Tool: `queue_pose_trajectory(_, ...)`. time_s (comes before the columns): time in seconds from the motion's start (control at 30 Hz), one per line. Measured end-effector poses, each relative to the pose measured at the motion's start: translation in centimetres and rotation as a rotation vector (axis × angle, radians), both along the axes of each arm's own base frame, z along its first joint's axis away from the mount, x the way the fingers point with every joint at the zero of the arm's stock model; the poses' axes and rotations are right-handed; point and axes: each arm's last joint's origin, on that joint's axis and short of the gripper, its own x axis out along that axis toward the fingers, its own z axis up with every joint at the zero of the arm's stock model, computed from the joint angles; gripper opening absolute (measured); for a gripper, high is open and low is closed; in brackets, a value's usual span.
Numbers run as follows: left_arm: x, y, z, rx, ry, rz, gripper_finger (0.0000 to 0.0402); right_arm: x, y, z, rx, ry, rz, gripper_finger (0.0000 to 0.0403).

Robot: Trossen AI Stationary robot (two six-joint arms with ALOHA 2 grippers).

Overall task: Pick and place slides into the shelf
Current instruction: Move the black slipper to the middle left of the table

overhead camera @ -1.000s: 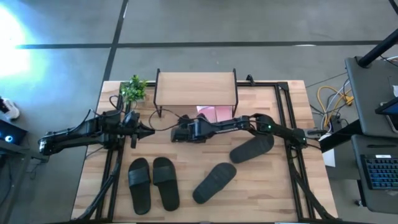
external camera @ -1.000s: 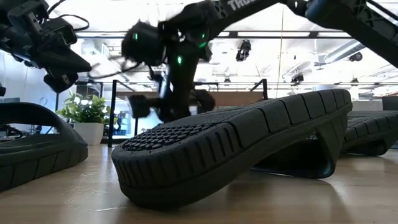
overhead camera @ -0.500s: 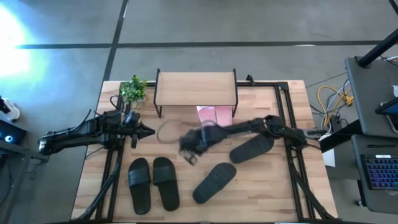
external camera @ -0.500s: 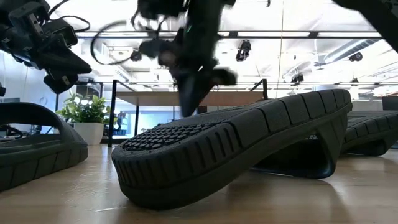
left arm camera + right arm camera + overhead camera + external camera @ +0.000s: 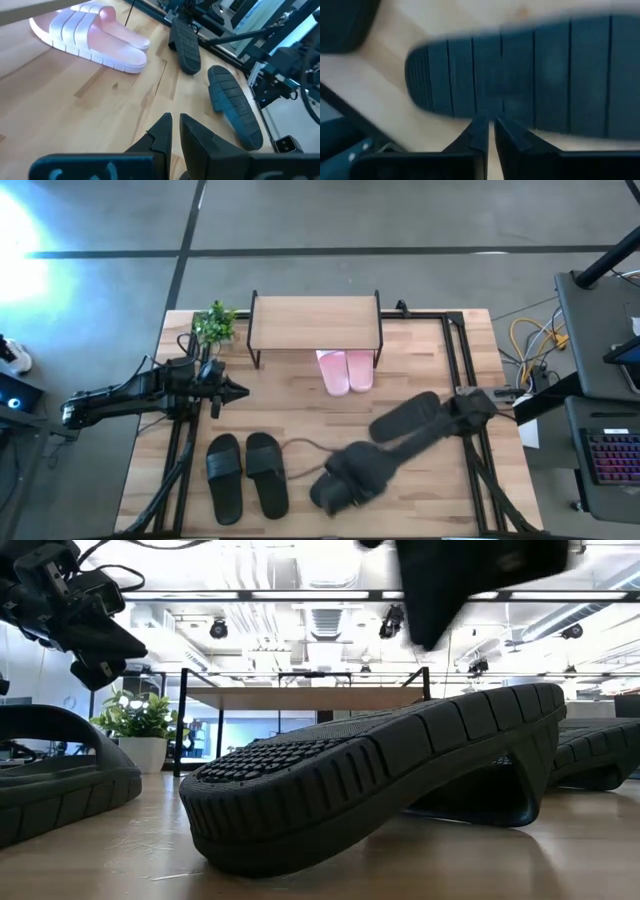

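Fingers of the right pincer sit nearly together, empty, just above an upturned black slide. Beyond it, the pink pair lies under the shelf. Well apart, the left pincer waits, closed.

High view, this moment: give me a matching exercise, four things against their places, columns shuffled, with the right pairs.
Things:
1. pink slides
2. upright black pair
3. potted plant
4. right pincer

Places:
A. beside the shelf's left end, at the table's far edge
B. over the sole-up black slide near the table's front edge
C. at the shelf's front, under its right half
D. side by side on the front left of the table

Pairs: 1-C, 2-D, 3-A, 4-B
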Motion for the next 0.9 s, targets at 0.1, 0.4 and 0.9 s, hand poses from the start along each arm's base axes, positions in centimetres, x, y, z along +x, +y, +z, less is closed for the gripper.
queue_pose_trajectory(0.1, 0.0, 0.0, 0.0, 0.000, 0.000, 0.000, 0.0022, -1.7, 2.6, -0.3, -0.022, -0.014, -0.074, 0.0046)
queue_pose_trajectory(0.4, 0.0, 0.0, 0.0, 0.001, -0.001, -0.001, 0.0022, -4.5, 3.7, -4.5, -0.113, 0.060, -0.163, 0.0090)
queue_pose_trajectory(0.9, 0.0, 0.0, 0.0, 0.000, 0.000, -0.001, 0.0022, -0.8, -3.1, -3.8, -0.431, -0.044, -0.026, 0.0091)
